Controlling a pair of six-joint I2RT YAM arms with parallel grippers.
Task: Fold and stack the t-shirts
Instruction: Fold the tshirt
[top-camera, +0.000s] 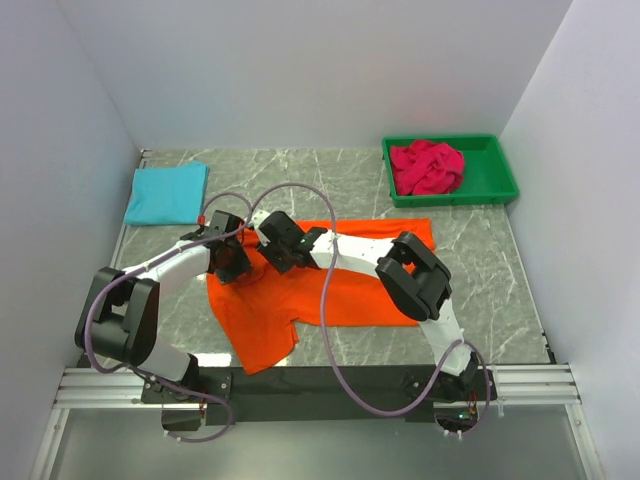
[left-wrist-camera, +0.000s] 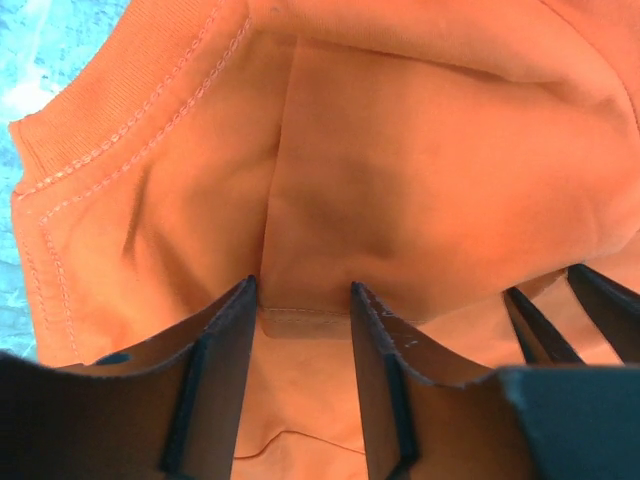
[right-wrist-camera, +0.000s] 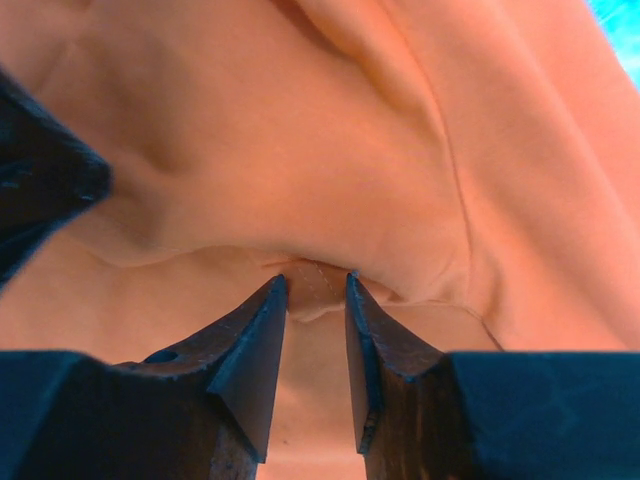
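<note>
Two arms lean in over the middle of the table (top-camera: 500, 280), their wrists almost together above the upper left part of the orange t-shirt (top-camera: 265, 320). The left arm (top-camera: 175, 262) runs low from its base at the near left, its forearm stretched away and to the right. The right arm (top-camera: 415, 275) rises to a bent elbow over the shirt's right half, and its white forearm reaches leftward from there.

The left gripper (left-wrist-camera: 300, 290) stands about half apart, tips against the orange cloth below the stitched collar (left-wrist-camera: 100, 105), with a strip of hem lying across the gap. Whether it has the cloth nipped, I cannot tell. The right gripper (right-wrist-camera: 316, 285) is drawn in to a narrow gap, with a small pucker of orange cloth caught between its tips.

The orange shirt lies spread out, one corner reaching the near edge. The turquoise t-shirt (top-camera: 165, 193) lies folded at the far left. The pink t-shirt (top-camera: 427, 167) is heaped in the green bin (top-camera: 495, 170) at the far right.
</note>
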